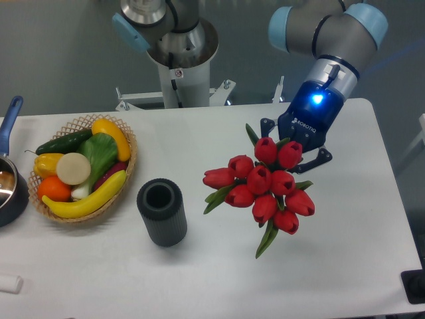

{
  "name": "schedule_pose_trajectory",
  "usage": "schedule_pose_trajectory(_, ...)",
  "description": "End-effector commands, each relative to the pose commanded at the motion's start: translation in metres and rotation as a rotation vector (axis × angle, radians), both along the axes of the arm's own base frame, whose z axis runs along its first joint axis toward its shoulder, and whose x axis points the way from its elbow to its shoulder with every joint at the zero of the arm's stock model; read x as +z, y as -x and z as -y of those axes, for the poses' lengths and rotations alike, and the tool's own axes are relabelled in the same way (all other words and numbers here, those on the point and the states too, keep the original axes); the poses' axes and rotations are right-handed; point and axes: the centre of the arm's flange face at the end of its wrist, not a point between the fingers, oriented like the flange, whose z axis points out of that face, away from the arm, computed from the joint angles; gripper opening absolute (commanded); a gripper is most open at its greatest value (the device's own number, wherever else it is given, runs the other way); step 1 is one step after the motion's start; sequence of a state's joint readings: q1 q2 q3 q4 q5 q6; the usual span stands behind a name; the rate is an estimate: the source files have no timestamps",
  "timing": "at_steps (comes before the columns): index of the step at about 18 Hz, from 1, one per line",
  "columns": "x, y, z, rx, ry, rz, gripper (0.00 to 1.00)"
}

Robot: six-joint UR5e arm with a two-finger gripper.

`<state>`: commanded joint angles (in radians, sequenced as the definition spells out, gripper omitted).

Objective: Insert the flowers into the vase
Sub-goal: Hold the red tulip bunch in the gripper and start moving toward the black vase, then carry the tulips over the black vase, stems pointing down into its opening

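The gripper [292, 151] jaws are holding the flowers [264, 186] right of center. The vase [161, 211] is standing apart, lower left, beside the fruit basket [126, 174] on the desk [345, 266].

I read one marking: white letters spelling ROBOTIQ on the dark blue body of the gripper [297, 147], at the far right. I find nothing else legible.

The arm [332, 30] has grey tubular links with pale blue joint caps, a silvery wrist ring glowing blue at its 6 o'clock side, and a dark blue gripper [297, 147] body with small white lettering.
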<state>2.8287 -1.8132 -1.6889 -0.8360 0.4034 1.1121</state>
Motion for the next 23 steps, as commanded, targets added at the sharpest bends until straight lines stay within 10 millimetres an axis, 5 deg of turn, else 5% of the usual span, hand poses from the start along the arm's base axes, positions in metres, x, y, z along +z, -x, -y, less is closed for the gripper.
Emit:
schedule_pose_trajectory(14, -0.003, -0.005, -0.005, -0.016, -0.007, -0.029, 0.16)
schedule_pose_trajectory(23, -0.011, -0.040, -0.039, -0.143, -0.095, -0.036, 0.16)
